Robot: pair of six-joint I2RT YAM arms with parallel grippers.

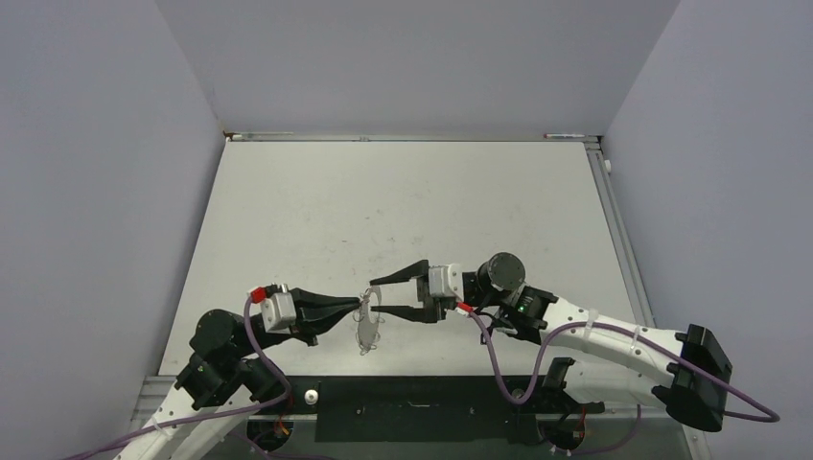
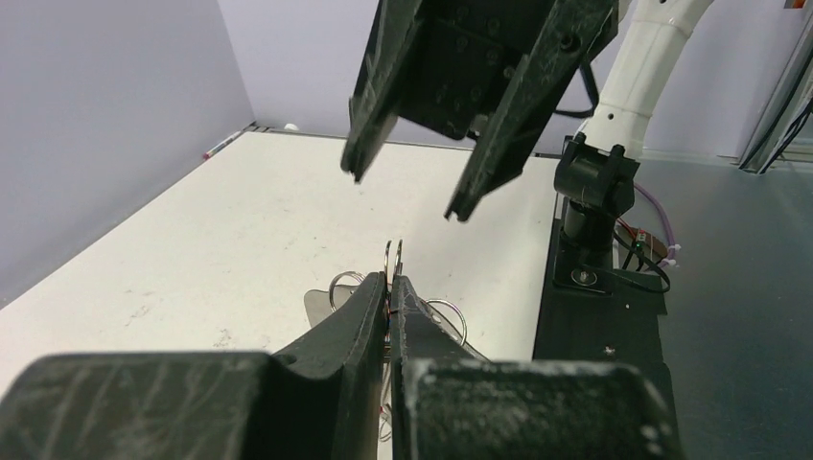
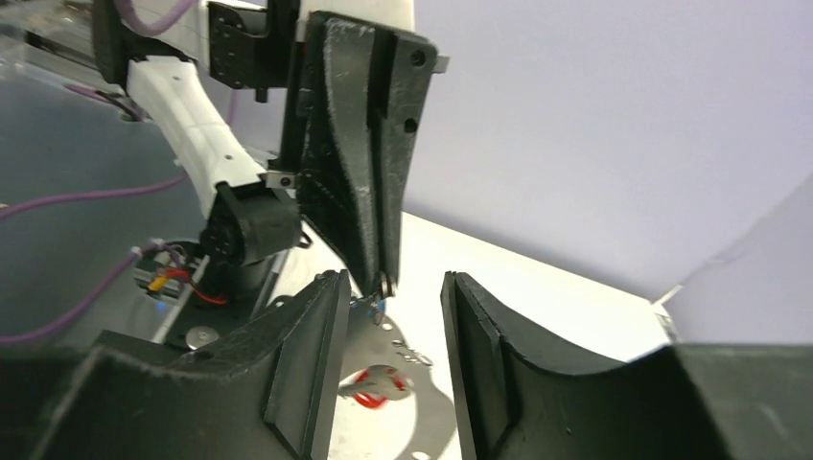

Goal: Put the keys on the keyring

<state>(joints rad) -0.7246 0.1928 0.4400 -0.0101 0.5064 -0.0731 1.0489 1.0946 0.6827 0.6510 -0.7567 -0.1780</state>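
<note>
My left gripper is shut on the rim of the keyring, a thin silvery plate that hangs below its fingertips well above the table. In the left wrist view the gripper pinches the keyring, with small wire loops on either side. My right gripper is open, its jaws on either side of the left fingertips without touching them. In the right wrist view the open gripper frames the left fingers and a blurred red key below. The blue key is not clearly visible.
The white table is enclosed by lilac walls at the left, back and right. A black base rail runs along the near edge. The right arm's black mount stands by the table's edge.
</note>
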